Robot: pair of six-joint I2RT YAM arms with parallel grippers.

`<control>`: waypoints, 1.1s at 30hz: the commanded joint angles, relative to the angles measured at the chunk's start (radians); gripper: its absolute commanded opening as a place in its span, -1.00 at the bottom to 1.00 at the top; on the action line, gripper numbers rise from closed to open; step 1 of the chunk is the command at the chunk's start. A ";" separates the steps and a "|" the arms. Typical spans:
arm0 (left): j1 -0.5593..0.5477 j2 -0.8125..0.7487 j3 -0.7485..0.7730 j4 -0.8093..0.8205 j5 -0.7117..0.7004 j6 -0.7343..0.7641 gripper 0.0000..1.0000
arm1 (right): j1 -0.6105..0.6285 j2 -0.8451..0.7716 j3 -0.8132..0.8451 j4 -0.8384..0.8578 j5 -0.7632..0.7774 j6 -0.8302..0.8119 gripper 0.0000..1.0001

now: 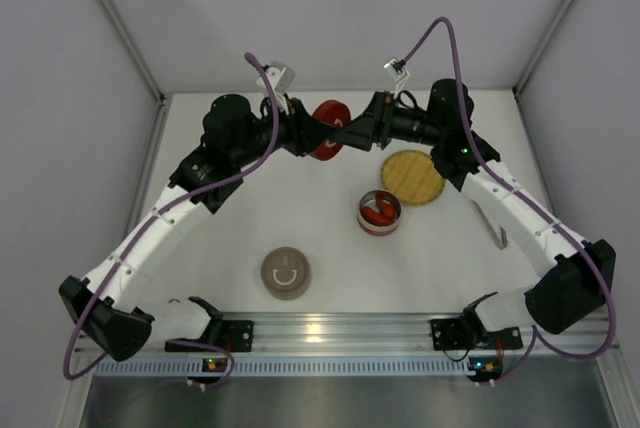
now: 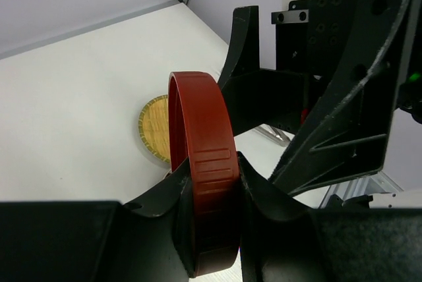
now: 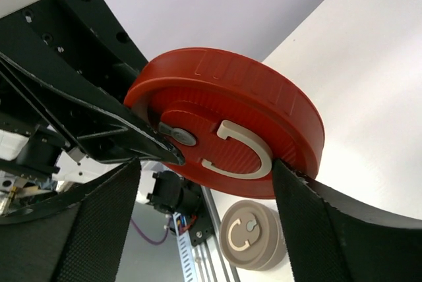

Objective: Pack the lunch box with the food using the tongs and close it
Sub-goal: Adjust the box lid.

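- The left end effector [image 2: 211, 171] is clamped on the rim of the red lid [image 3: 221, 84]. It holds the lid on edge, above the tabletop [image 1: 250, 218], at the upper middle of the top view.
- The right end effector [image 3: 206, 163] faces it from the other side, both fingers on one side of the same lid. One finger [image 3: 297, 193] is at the lid's rim. The pair does not grip the lid yet.
- The lid's face carries a beige C-shaped mark [image 3: 241, 153].
- The food [image 1: 378, 211], reddish pieces, lies inside the open red lunch box tin [image 1: 380, 229], just right of centre in the top view.
- The yellow woven plate [image 1: 412, 178] sits just above and right of that tin.
- The tongs [image 1: 490, 220], a slim grey strip, lie flat on the tabletop right of the plate, beside the right forearm.
- A closed beige tin [image 1: 285, 273] stands lower left of centre, well apart from the red tin.
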 commanded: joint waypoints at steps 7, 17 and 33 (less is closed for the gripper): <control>0.015 -0.042 -0.056 0.064 0.009 0.003 -1.00 | 0.012 -0.072 0.011 0.187 -0.163 0.072 0.21; 0.017 -0.036 -0.065 0.047 -0.026 0.046 -1.00 | 0.011 -0.092 0.027 0.241 -0.196 0.113 0.05; 0.017 -0.033 -0.080 0.061 -0.025 0.109 -1.00 | 0.014 -0.101 0.034 0.273 -0.209 0.146 -0.05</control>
